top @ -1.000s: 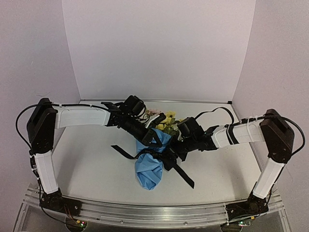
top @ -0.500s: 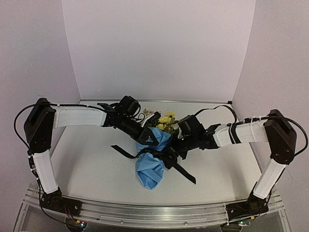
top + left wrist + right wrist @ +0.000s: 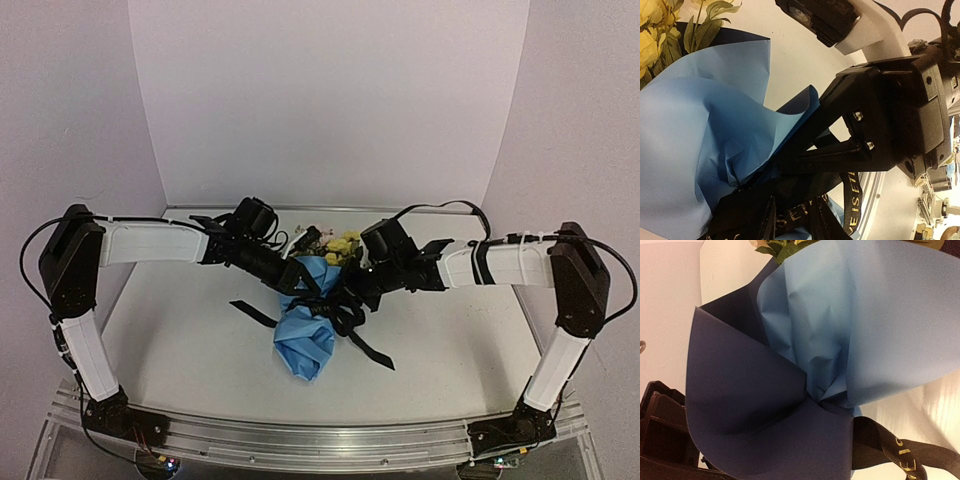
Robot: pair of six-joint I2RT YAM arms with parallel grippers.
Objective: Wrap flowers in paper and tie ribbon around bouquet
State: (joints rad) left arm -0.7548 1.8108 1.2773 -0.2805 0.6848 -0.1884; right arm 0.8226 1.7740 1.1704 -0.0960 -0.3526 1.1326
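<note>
The bouquet lies in the middle of the desk, between the two arms. Its yellow flowers point to the back wall. The blue paper is squeezed in at the middle, and the black ribbon goes round it there. One ribbon end trails off to each side on the desk.

The left gripper is partly closed. A bit of ribbon with letters on it sits between its fingers, so I think it is grasping the ribbon. The right gripper is pinched tight, with its tips deep in the ribbon tangle. I cannot tell if any ribbon is caught between them.

The bouquet looks very light, so I think it will slide or lift if the ribbon is tugged hard. The paper is thin and crinkly, and it would crush or tear easily. The flowers are soft and should not be squeezed. The ribbon is floppy and smooth, so it may slip. The best place to hold is the ribbon ends, close to the knot.
</note>
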